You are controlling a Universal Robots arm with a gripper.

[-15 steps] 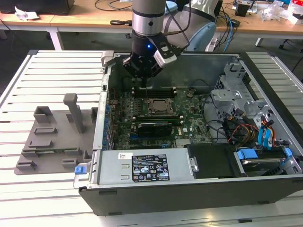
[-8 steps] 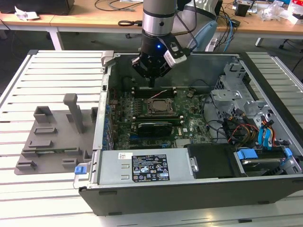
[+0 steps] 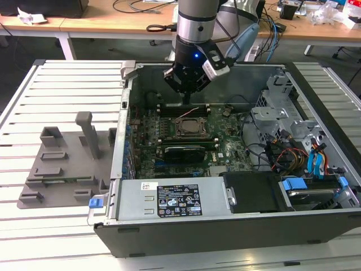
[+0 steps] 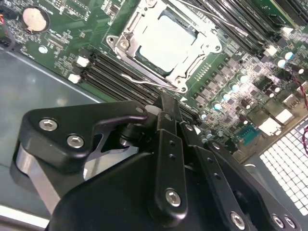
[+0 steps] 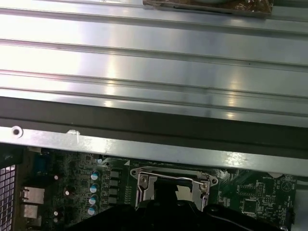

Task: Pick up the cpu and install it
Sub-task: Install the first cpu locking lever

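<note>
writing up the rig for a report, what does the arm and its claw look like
The arm is a silver-grey tube ending in a black wrist section with a small blue light. A dark cable runs alongside it, and a small white and black module sits on the side of the wrist. The claw is black; in the second wrist view its matte black linkage plates carry silver screws, with a bare metal part beneath.

Pale silvery cpu (image 4: 166, 42) in a metal-edged socket frame (image 4: 126, 42) on a green motherboard (image 4: 62, 43); black end effector (image 4: 166, 113)
</note>
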